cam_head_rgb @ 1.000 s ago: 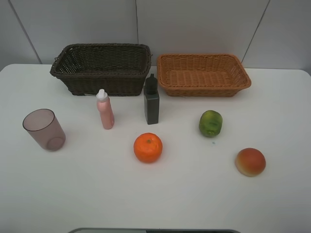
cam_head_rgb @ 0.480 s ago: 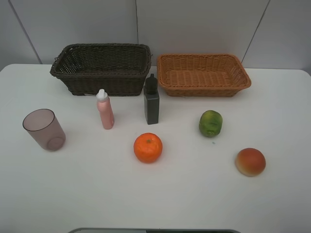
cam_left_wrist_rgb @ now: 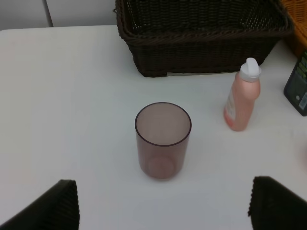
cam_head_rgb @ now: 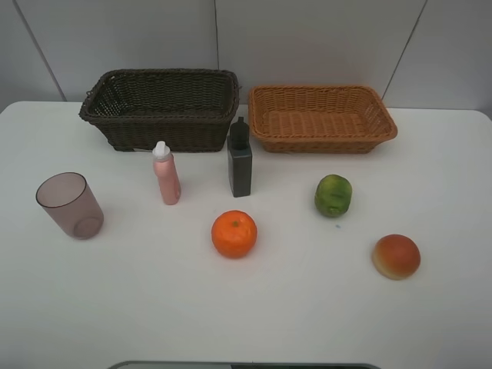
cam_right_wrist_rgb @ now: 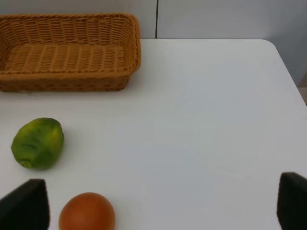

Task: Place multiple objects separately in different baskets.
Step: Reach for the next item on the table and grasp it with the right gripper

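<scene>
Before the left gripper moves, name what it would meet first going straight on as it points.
Most likely the mauve cup, standing upright in line between the open jaws of the left gripper; the dark brown basket lies beyond it. Depth is unclear.

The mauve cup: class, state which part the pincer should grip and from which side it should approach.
Probably grip the mauve cup by its side wall, mid-height, left pincer coming level from the robot's side: it stands upright and round, both flanks clear.
</scene>
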### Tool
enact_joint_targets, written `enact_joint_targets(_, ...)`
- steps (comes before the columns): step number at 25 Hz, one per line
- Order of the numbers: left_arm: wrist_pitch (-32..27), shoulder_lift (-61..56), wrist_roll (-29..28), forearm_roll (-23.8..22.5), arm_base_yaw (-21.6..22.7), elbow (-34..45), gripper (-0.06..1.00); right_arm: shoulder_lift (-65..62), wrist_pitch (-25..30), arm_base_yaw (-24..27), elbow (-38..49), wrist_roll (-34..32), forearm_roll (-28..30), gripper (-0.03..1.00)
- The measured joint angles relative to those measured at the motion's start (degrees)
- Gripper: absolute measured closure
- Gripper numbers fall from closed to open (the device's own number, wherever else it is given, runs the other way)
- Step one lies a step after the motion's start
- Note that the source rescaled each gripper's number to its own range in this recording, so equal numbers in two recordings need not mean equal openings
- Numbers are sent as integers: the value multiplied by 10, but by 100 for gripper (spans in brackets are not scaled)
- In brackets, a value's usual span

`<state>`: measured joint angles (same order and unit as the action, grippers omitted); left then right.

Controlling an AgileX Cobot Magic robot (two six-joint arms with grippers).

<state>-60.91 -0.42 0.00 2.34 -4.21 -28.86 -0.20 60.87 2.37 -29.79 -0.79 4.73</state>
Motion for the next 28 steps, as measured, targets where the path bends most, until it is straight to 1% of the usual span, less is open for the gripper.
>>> enact_joint_targets(8, 0, 0, 0, 0, 0, 0, 3, 14, 0, 0, 0, 0, 0, -3)
enact_joint_targets(12, 0, 0, 0, 0, 0, 0, 3, 107, -1, 0, -7, 0, 0, -3)
enact_joint_targets(15, 0, 0, 0, 0, 0, 0, 3, 201, -19, 0, -26, 0, 0, -3)
enact_joint_targets(18, 0, 0, 0, 0, 0, 0, 3, 295, -59, 0, -47, 0, -1, -3)
enact_joint_targets(25, 0, 0, 0, 0, 0, 0, 3, 498, -190, -1, -57, 0, -37, -3)
enact_joint_targets(28, 0, 0, 0, 1, 0, 0, 3, 573, -222, -32, -67, 0, -47, -3)
